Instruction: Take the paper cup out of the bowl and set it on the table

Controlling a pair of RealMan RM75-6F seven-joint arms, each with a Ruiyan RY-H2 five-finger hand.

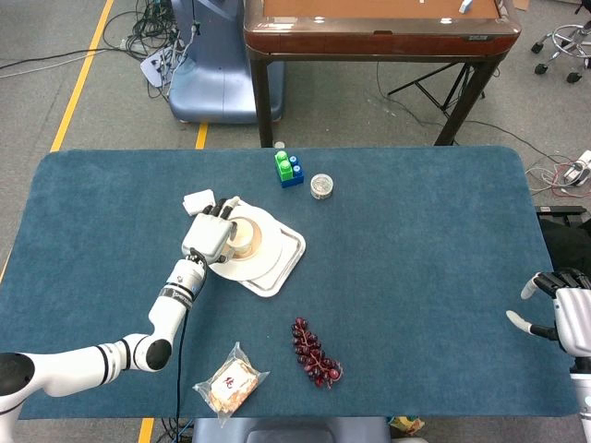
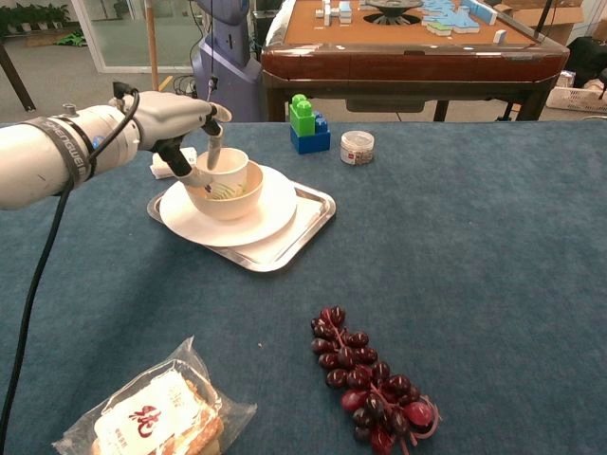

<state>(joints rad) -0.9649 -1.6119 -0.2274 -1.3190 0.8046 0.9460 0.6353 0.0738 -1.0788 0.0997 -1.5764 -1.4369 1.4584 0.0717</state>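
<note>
A white paper cup (image 2: 230,166) stands inside the cream bowl (image 2: 232,196), which sits on a white plate (image 2: 275,213) on a metal tray (image 2: 308,210). My left hand (image 2: 175,118) reaches in from the left. One finger (image 2: 216,150) points down at the cup's left rim and another runs along its outer side, so the hand pinches the cup wall. In the head view, the left hand (image 1: 208,235) covers the left side of the cup (image 1: 246,237). My right hand (image 1: 559,316) hovers above the table's right edge, fingers apart, holding nothing.
Green and blue blocks (image 2: 305,124) and a small round tin (image 2: 358,147) stand behind the tray. A white object (image 1: 199,200) lies just left of the hand. A bunch of dark grapes (image 2: 370,377) and a snack bag (image 2: 156,414) lie near the front.
</note>
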